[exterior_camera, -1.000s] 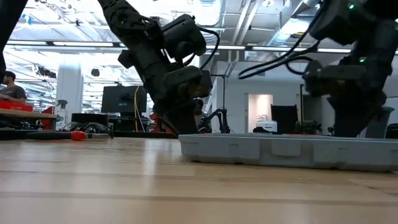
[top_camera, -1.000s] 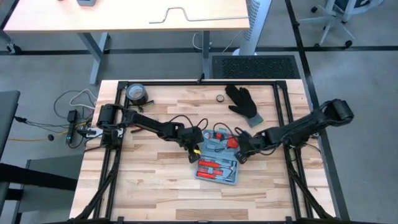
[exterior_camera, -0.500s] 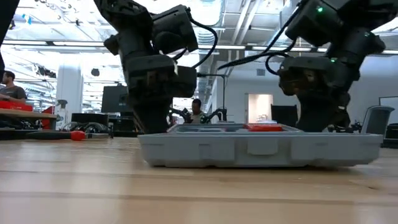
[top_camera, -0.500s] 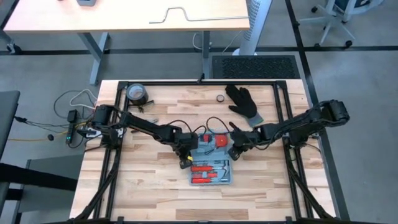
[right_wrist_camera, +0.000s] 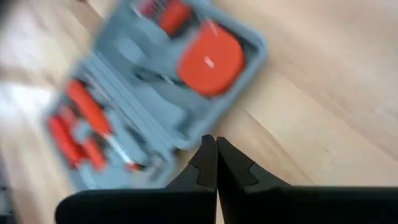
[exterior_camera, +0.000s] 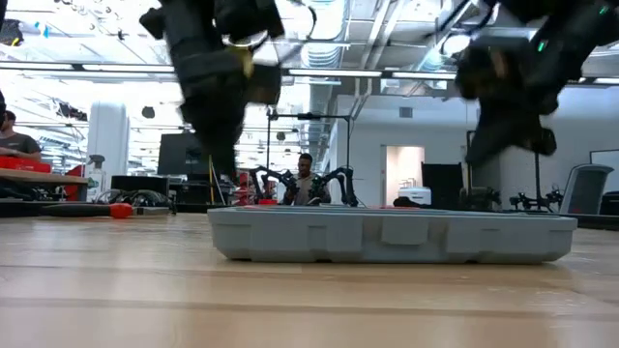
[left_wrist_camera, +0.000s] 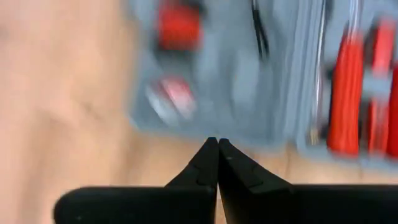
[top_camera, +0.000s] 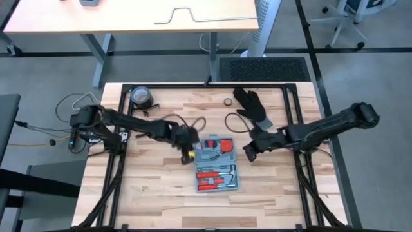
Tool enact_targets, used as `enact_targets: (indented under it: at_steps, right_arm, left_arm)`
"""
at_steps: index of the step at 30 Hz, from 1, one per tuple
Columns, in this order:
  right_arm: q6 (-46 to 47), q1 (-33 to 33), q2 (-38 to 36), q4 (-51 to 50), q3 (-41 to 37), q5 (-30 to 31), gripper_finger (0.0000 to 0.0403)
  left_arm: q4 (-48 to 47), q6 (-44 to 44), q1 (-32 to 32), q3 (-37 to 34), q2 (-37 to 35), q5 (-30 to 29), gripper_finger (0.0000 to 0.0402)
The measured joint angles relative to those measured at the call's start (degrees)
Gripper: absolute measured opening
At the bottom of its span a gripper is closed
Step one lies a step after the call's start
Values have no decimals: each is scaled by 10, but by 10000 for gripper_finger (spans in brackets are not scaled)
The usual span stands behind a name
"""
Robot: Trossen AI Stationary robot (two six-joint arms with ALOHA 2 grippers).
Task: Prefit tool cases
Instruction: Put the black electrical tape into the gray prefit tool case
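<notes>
The tool case lies open at mid-counter; left hand and right hand flank it, fingers together, empty. Next: seating loose tools.

Left arm stretches from the table's left edge toward the centre, low over the surface. Left gripper sits raised clear of the table in the low view; its fingers are pressed together tip to tip.

Right arm reaches in from the right edge, elbow high, forearm sloping down toward centre. Right gripper hangs above the surface, fingers closed against each other, holding nothing.
</notes>
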Motion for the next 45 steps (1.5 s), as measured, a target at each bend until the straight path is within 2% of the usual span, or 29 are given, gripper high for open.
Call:
enact_targets:
  at_steps: [2,4,8,11,18,24,30,35,41,45]
  right_arm:
    - [11,9,-34,0,0,25,4]
    - [17,15,-61,1,0,48,4]
    - [37,19,-87,0,0,79,5]
    - [57,19,-87,0,0,99,5]
    - [122,16,-77,2,-1,157,7]
    - [179,16,-64,6,-1,178,32]
    - [195,17,-60,20,-1,179,51]
    - [186,13,-61,50,-1,179,51]
    - [180,-2,-61,82,-1,179,52]
    - [150,-18,-61,128,-1,178,52]
  left_arm:
    - [37,35,20,0,-24,-29,0]
    - [91,77,50,1,-39,-33,0]
    - [160,153,129,16,-29,34,0]
    - [142,220,185,50,9,76,0]
    - [120,455,250,170,108,77,2]
    - [83,580,272,284,205,95,59]
    - [31,609,280,374,291,119,154]
    - [29,600,288,438,343,87,217]
    - [32,587,306,492,381,82,232]
    - [25,548,318,512,403,133,229]
